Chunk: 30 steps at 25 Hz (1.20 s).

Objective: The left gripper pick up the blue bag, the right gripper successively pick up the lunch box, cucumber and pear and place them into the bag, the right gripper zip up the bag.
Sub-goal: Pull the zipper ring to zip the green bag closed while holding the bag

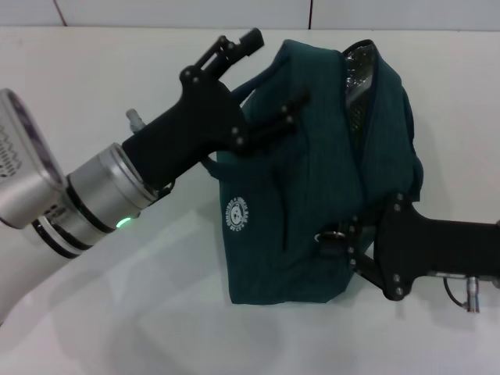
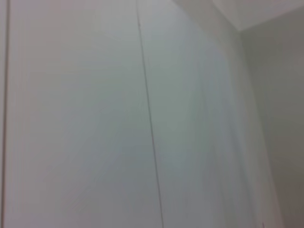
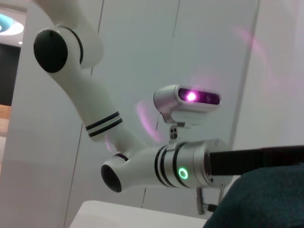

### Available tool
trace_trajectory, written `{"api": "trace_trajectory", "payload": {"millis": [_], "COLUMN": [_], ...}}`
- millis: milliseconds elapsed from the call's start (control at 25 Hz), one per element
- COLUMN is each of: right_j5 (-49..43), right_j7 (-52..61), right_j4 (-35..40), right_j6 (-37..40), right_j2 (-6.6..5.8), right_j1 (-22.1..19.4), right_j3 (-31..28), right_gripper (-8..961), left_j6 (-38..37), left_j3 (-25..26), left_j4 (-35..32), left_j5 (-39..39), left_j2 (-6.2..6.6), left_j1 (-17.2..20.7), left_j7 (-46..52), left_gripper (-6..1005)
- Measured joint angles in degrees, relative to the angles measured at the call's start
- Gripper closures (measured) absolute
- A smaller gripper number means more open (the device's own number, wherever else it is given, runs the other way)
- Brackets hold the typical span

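The blue bag (image 1: 297, 203) is in the middle of the head view, its white round logo facing up and its silver lining showing at the far end. My left gripper (image 1: 277, 70) is at the bag's far left corner, open over the bag where the handle starts. My right gripper (image 1: 353, 246) is against the bag's near right side, right beside a small metal ring (image 1: 330, 234) at the end of the zipper line. A corner of the bag (image 3: 266, 199) also shows in the right wrist view. The lunch box, cucumber and pear are out of view.
The white table (image 1: 117, 312) spreads around the bag, with a white wall behind it. The right wrist view shows my left arm (image 3: 156, 166) and its wrist camera (image 3: 190, 97). The left wrist view shows only a white wall panel (image 2: 95, 118).
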<state>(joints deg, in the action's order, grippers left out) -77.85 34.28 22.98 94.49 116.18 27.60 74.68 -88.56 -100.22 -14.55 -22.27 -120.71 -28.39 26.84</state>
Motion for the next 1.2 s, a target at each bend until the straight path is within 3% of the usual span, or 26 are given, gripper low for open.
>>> {"api": "trace_trajectory", "payload": {"millis": [160,400,800,1200], "right_j5": [-0.17,-0.09,2.63,9.76], "right_j7": [-0.05,-0.03,2.97,3.37], "right_j4": [0.44,0.67,3.89,4.33], "right_j6": [-1.28,-3.17,-5.64,-13.99], "right_j2": [-0.05,-0.05,0.01,0.0], "right_j1": [1.62,5.19,10.37,13.06], "right_j3": [0.45,2.3,3.54,14.46], "right_gripper": [921,921,922,923], "left_j6": [-3.04,-9.32,-10.65,-10.68], "left_j3": [0.0,0.68,0.57,-2.66], "left_j4": [-0.19,0.25,2.29,6.47], "left_j5": [2.06,6.13,8.46,4.75], "left_j2": [0.12,0.62,0.64,0.65], "left_j1": [1.36,6.53,14.83,16.07], "left_j7": [0.55,2.81,3.24,3.07], "left_gripper": [104,105,107,108]}}
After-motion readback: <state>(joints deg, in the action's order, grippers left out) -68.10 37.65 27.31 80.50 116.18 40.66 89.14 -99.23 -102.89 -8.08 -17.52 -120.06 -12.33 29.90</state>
